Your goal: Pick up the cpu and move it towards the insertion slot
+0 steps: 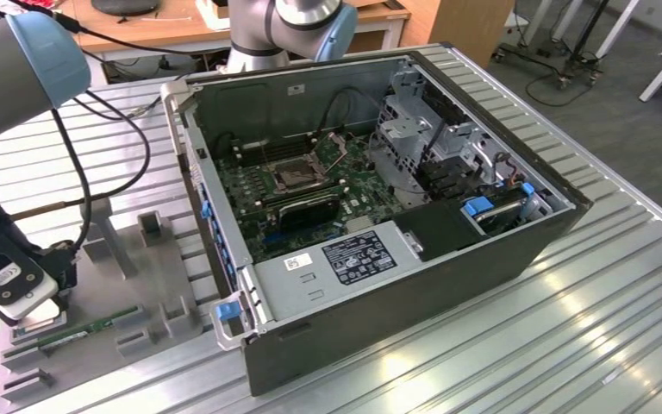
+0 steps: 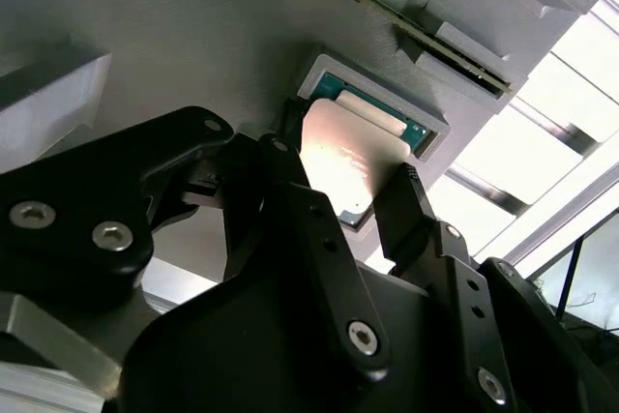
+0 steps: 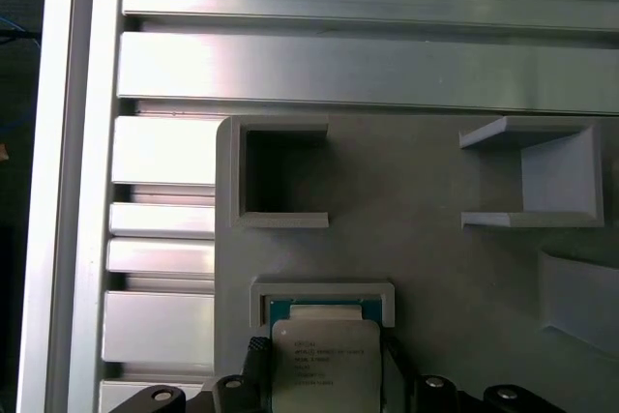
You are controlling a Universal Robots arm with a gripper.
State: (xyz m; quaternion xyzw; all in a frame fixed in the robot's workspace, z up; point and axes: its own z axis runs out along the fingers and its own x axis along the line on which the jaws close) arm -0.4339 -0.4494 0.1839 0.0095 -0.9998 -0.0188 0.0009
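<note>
step: grasp cpu (image 2: pixel 350 147) in grey fixture nest (image 2: pixel 432 125) | gripper (image 2: pixel 343 179): narrow, fingers (image 2: pixel 410 208) apparently pinching opposite chip edges | care: keep pinch centred, chip level, clear of nest walls

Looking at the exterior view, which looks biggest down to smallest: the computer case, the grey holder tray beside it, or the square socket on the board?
1. computer case, clearly largest
2. grey holder tray
3. insertion slot, the square socket, smallest by far

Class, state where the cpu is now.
In the second wrist view the cpu lies in a recess of the grey fixture plate, by the tool; the plate is at the exterior view's left of the computer case.
</note>
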